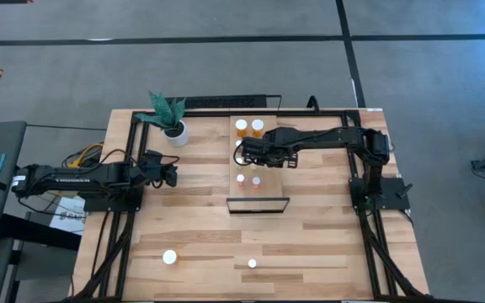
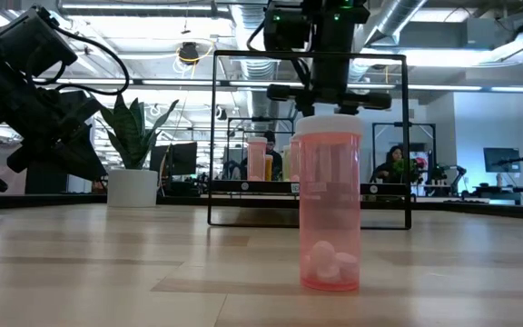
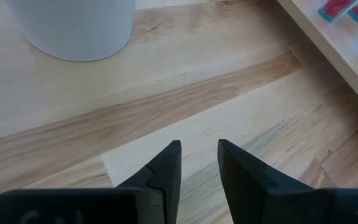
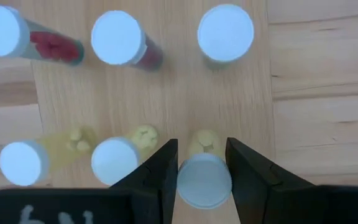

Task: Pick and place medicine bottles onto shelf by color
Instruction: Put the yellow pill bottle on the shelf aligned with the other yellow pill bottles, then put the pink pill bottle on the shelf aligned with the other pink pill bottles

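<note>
While the pale plank tabletop [image 1: 310,244] carries everything, the long light-wood shelf [image 1: 272,181] lies at its middle, with small white-capped medicine bottles standing on it in rows. The right gripper [image 4: 197,165] hangs over the shelf, its fingers part open at a pale yellow-filled bottle with a round white cap [image 4: 204,179]. The left gripper [image 3: 199,163] waits near the white plant pot [image 3: 73,28], fingers slightly apart with nothing between them. Two white-capped bottles [image 1: 169,257] stand on the table's near side, well off the shelf.
</note>
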{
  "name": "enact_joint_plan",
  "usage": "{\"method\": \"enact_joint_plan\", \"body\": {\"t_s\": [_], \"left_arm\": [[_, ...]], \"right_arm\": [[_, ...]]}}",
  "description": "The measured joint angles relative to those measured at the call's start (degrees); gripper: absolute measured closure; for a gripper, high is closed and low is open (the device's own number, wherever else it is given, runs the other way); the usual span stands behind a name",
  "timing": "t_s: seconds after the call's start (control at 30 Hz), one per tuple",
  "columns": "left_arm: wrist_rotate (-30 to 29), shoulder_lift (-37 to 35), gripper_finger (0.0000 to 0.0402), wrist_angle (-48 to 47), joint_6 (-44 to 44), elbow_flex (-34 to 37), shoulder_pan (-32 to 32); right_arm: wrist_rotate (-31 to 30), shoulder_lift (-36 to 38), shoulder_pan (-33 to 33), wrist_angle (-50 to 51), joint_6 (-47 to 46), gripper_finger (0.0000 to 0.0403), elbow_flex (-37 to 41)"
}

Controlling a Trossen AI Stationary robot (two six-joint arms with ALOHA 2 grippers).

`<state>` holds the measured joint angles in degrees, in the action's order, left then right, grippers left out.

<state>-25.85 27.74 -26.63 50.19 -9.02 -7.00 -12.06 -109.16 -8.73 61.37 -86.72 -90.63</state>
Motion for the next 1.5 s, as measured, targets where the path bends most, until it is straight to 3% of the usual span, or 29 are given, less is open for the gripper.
{"method": "enact_joint_plan", "body": {"t_s": [1.07, 1.5], "left_arm": [[0.0, 0.0, 0.031, 0.0, 0.0, 0.0, 0.0], [0.0, 0.0, 0.031, 0.0, 0.0, 0.0, 0.0]], "right_arm": [[0.0, -1.8, -0.9, -0.1, 0.2, 0.0258, -0.1], [0.0, -1.7, -0.9, 1.2, 0.2, 0.0148, 0.1]]}}
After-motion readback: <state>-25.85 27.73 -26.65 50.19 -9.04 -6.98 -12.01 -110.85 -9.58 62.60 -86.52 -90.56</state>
